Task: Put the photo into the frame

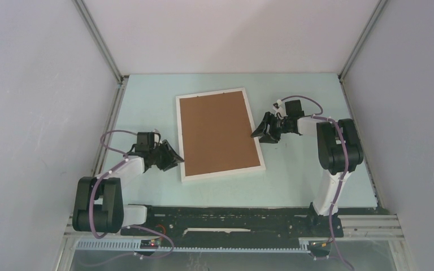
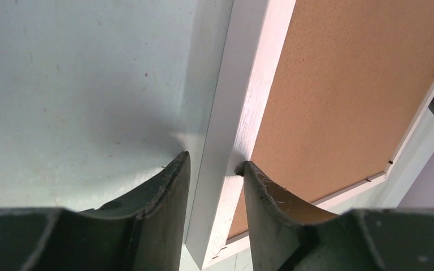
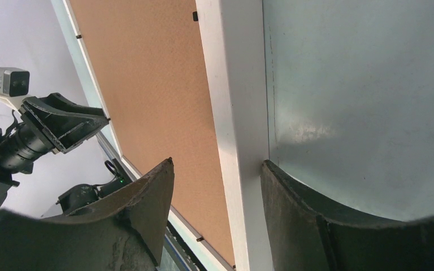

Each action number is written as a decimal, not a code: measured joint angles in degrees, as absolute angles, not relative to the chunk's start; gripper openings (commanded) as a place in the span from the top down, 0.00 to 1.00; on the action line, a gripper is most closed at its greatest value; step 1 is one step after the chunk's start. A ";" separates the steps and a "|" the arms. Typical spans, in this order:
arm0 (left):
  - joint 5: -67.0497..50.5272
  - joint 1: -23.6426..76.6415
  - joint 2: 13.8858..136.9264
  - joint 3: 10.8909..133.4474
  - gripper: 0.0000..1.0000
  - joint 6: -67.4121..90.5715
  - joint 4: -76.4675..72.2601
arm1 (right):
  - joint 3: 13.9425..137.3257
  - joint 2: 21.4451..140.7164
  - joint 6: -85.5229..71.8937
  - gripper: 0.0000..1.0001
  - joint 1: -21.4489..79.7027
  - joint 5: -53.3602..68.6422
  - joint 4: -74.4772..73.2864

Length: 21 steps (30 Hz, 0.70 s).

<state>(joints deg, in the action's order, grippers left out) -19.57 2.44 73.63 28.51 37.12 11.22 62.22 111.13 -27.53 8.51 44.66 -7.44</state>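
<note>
A booth of plain white walls (image 1: 34, 84) is seen around a pale green table (image 1: 147, 101). The frame (image 1: 222, 172) is laid flat and face down in the middle of the table, its long sides running away from the arm bases. The brown backing board (image 1: 217, 132) is seated inside its white rails. The frame's left rail, near its near corner, is straddled by the left gripper (image 2: 213, 161). One finger (image 2: 260, 192) is pressed to the rail's inner edge and the other is set just beside the outer edge. Whether the rail is truly clamped cannot be told. The right rail is straddled by the right gripper (image 3: 216, 165), which is released. Its outer finger (image 3: 294, 203) is set against the rail, while a clear gap is left at the inner one.
</note>
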 measured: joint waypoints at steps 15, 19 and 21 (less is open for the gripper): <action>-17.56 5.04 76.88 33.80 0.56 33.47 17.10 | 62.22 111.13 -27.49 0.39 8.62 44.58 -7.44; -14.55 7.35 77.06 34.96 0.55 33.45 18.31 | 62.22 111.13 -27.53 0.41 8.78 44.05 -7.46; -12.84 8.69 77.19 35.53 0.56 33.50 18.96 | 62.22 111.15 -27.55 0.41 8.93 43.79 -7.42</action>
<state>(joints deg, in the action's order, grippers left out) -12.84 8.69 77.19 35.53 33.50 18.96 62.22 111.15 -27.55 8.93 43.79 -7.42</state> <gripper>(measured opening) 0.442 0.599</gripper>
